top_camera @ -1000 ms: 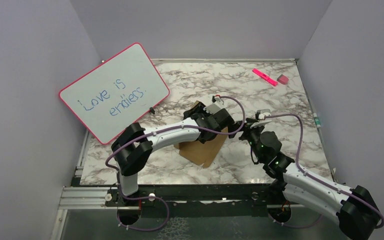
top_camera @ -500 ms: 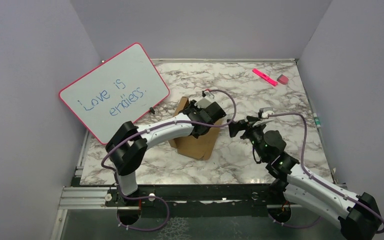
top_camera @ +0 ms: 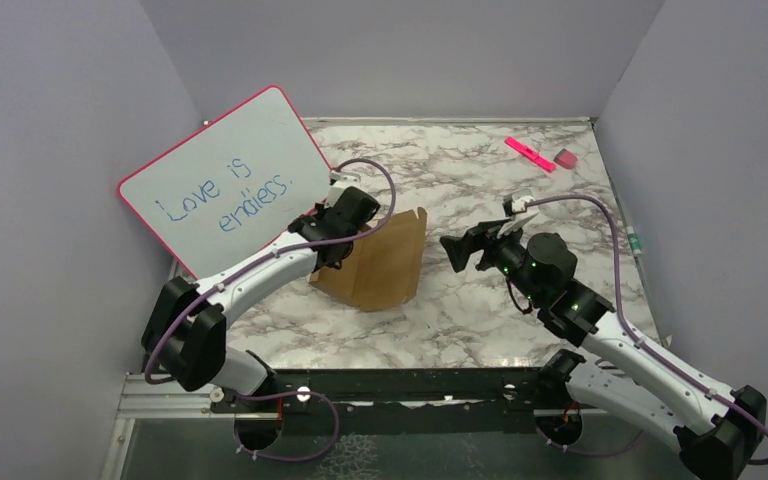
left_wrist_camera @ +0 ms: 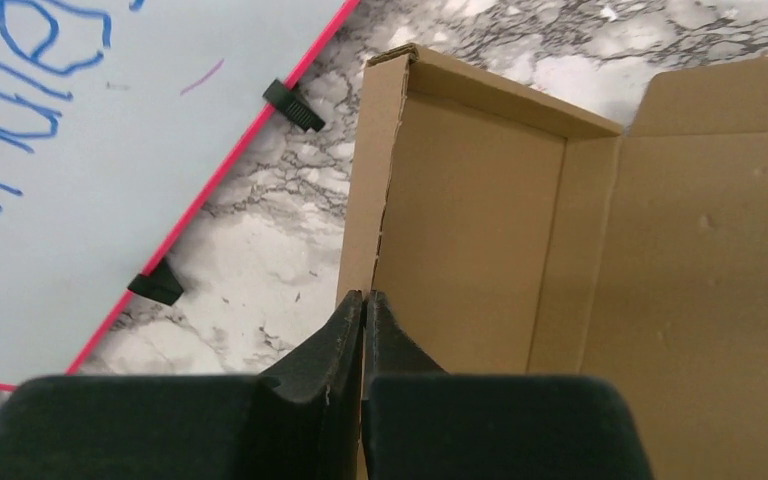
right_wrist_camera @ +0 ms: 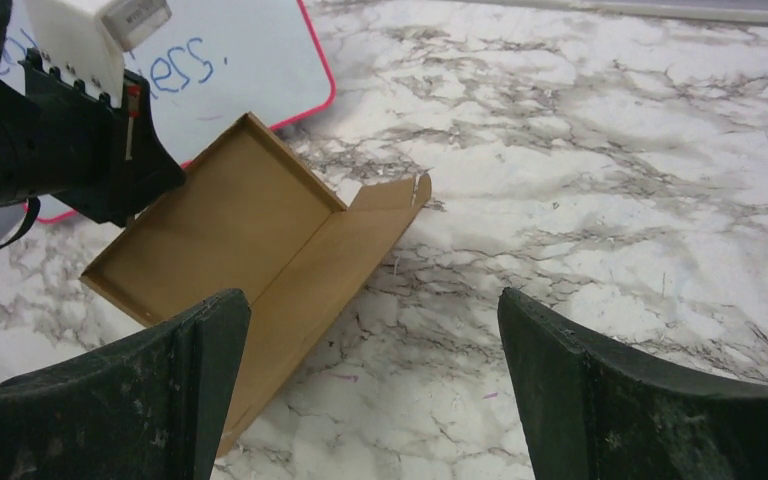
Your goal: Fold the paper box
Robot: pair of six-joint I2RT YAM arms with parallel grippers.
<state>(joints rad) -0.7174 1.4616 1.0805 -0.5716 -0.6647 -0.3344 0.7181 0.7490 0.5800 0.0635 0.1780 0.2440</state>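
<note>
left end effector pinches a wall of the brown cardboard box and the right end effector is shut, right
No, the right end effector is wide open, per the right wrist view; the left end effector does pinch the brown cardboard box wall.

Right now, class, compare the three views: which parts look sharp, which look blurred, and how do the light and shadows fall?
Top external: even, soft light, no glare on the whiteboard, faint shadow by the paper box. Left wrist: cardboard sharp; the left gripper, shut on its wall, dark and soft. Right wrist: table in focus; the open right gripper blurred at the bottom corners.
</note>
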